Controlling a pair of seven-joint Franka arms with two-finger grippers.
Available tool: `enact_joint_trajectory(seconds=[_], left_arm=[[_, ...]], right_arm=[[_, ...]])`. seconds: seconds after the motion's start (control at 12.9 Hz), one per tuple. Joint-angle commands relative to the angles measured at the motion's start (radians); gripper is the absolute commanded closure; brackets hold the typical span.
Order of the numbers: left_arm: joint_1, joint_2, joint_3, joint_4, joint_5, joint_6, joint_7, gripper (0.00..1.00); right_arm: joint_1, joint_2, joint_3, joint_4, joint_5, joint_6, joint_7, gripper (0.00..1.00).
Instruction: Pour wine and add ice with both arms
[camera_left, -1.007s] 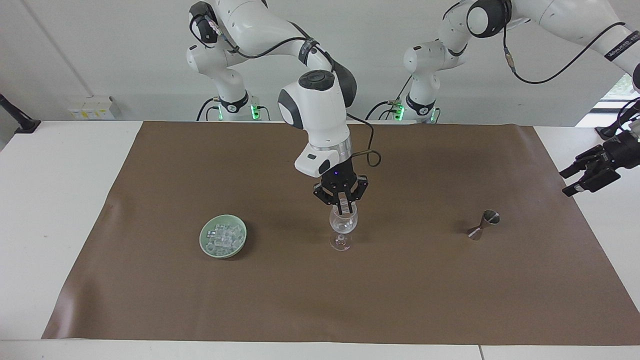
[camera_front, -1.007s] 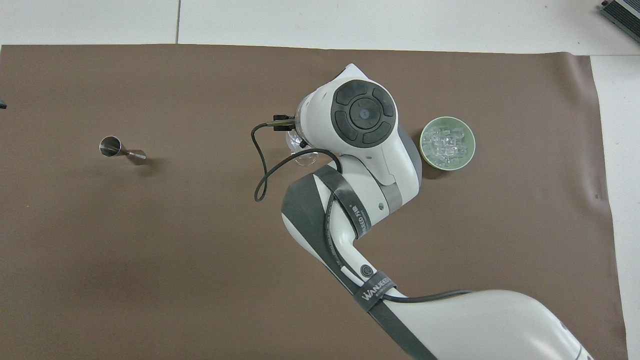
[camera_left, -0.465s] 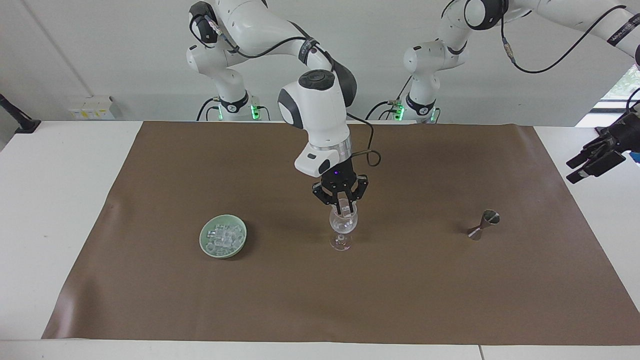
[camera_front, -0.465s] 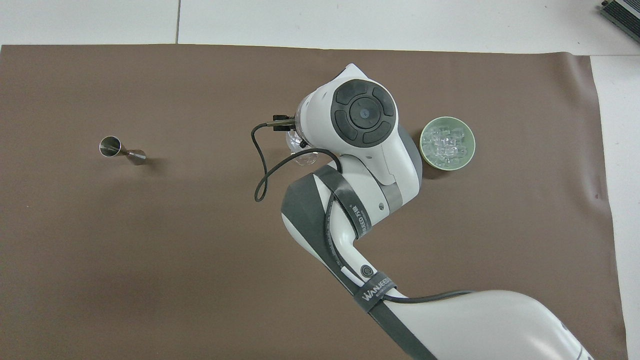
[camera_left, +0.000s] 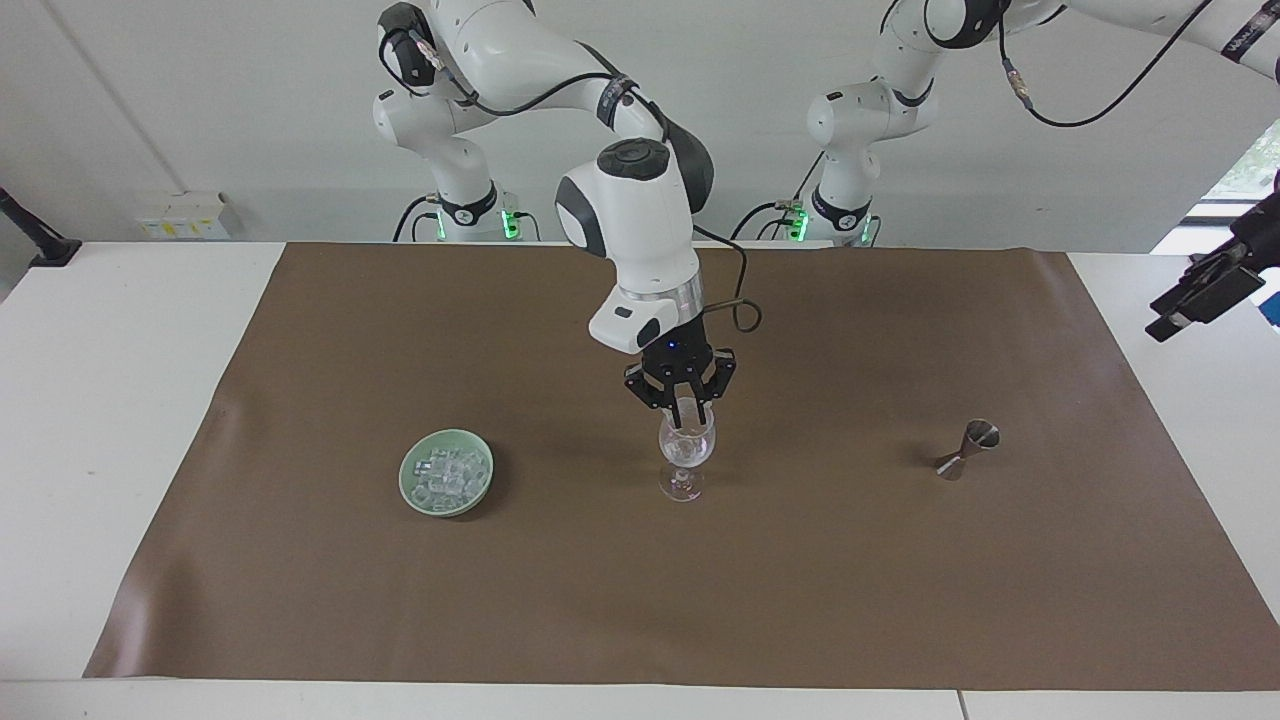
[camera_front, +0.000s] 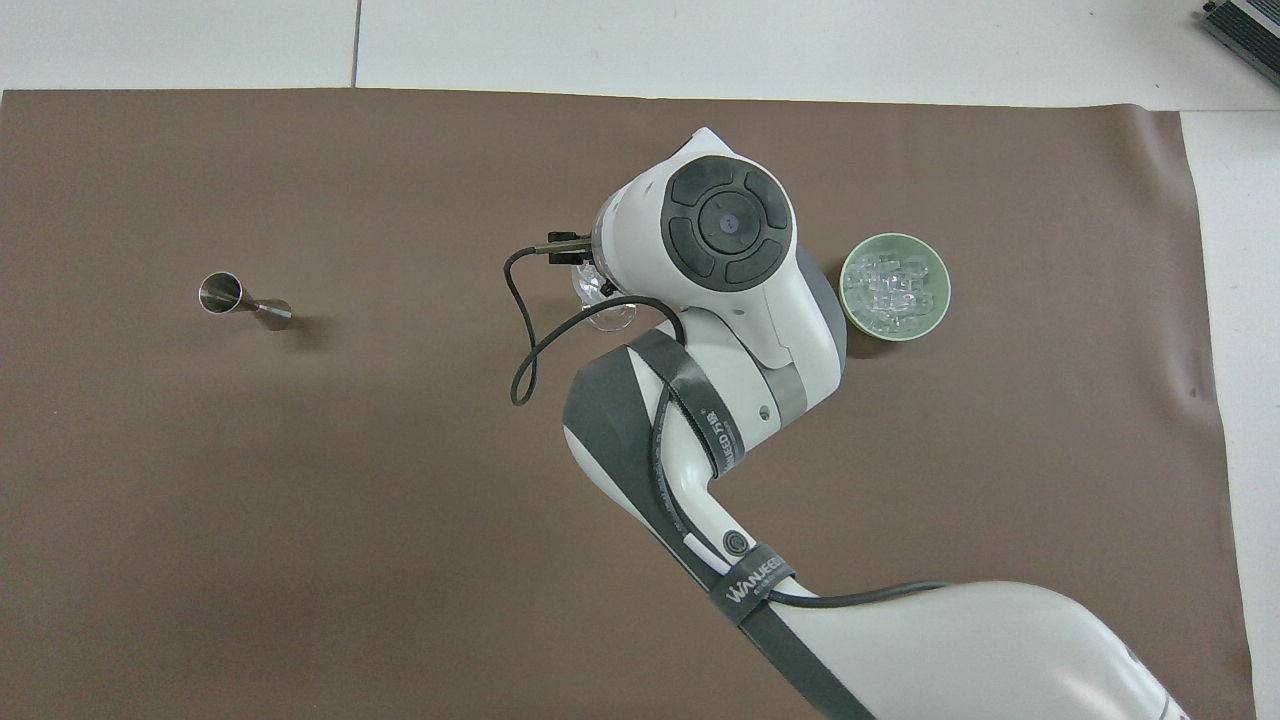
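A clear wine glass (camera_left: 684, 455) stands upright mid-mat; only part of it (camera_front: 603, 303) shows under the arm in the overhead view. My right gripper (camera_left: 682, 408) points straight down just over its rim, and something pale and glassy shows at its tip. In the overhead view the right wrist hides this gripper. The ice (camera_left: 448, 472) (camera_front: 893, 290) lies in a pale green dish (camera_left: 406, 480) (camera_front: 848, 292) beside the glass, toward the right arm's end. My left gripper (camera_left: 1200, 292) waits raised over the white tabletop at the left arm's end, open and holding nothing. No wine is in view.
A small steel jigger (camera_left: 968, 450) (camera_front: 240, 300) stands on the brown mat (camera_left: 640, 600) toward the left arm's end. White tabletop borders the mat at both ends.
The left gripper has drawn up and outward toward the edge of the facing view. The right gripper has stayed in place just above the glass.
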Motion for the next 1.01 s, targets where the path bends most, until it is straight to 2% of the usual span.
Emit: enact_joint_trajectory(seconds=[0.0, 0.46, 0.77, 0.93], left_arm=[[-0.007, -0.026, -0.013, 0.036, 0.067, -0.044, 0.044, 0.00], [-0.009, -0.077, -0.074, 0.039, 0.142, -0.057, 0.089, 0.00], [-0.010, -0.086, -0.080, 0.041, 0.177, -0.063, 0.211, 0.00], [-0.015, -0.107, -0.095, 0.039, 0.196, -0.063, 0.219, 0.00]], right_arm=[[-0.012, -0.037, 0.005, -0.002, 0.013, -0.061, 0.011, 0.69], [-0.025, -0.085, -0.007, -0.002, 0.011, -0.109, -0.006, 0.71], [-0.166, -0.123, -0.003, -0.003, 0.019, -0.213, -0.075, 0.68], [-0.248, -0.135, -0.001, -0.003, 0.019, -0.276, -0.133, 0.60]])
